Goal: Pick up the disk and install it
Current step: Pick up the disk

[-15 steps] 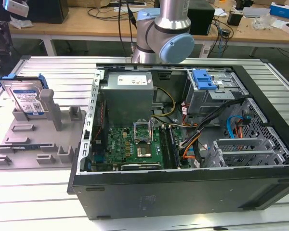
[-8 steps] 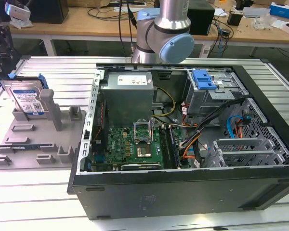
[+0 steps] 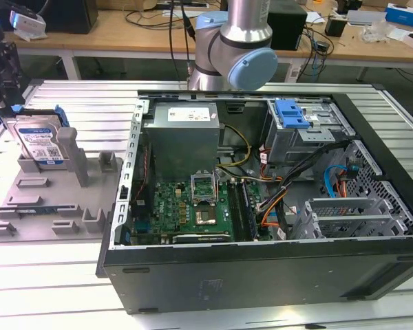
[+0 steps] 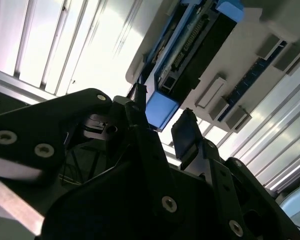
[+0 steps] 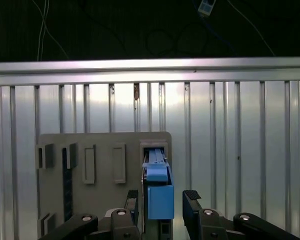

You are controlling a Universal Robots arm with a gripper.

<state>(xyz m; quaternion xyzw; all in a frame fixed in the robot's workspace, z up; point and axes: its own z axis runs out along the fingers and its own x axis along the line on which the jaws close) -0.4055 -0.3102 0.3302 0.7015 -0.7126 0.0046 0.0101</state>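
The disk (image 3: pixel 38 141) stands on edge in a slot of the grey fixture plate (image 3: pixel 55 199) at the exterior view's left, its white-and-blue label facing out. My gripper (image 3: pixel 5 96) hangs just above its top edge. In both wrist views the blue carrier frame (image 5: pixel 159 192) (image 4: pixel 161 110) lies between the black fingers (image 5: pixel 191 202) (image 4: pixel 184 131). The gripper (image 5: pixel 162 202) (image 4: pixel 161 122) is open, and a narrow gap shows on each side of the frame. Nothing is gripped.
The open computer case (image 3: pixel 372 137) takes up the middle and the exterior view's right, with a grey power-supply box (image 3: pixel 182 134), a motherboard (image 3: pixel 193 206), and a drive bay with a blue latch (image 3: pixel 291 113). Everything rests on a ribbed aluminium table (image 3: pixel 76 96).
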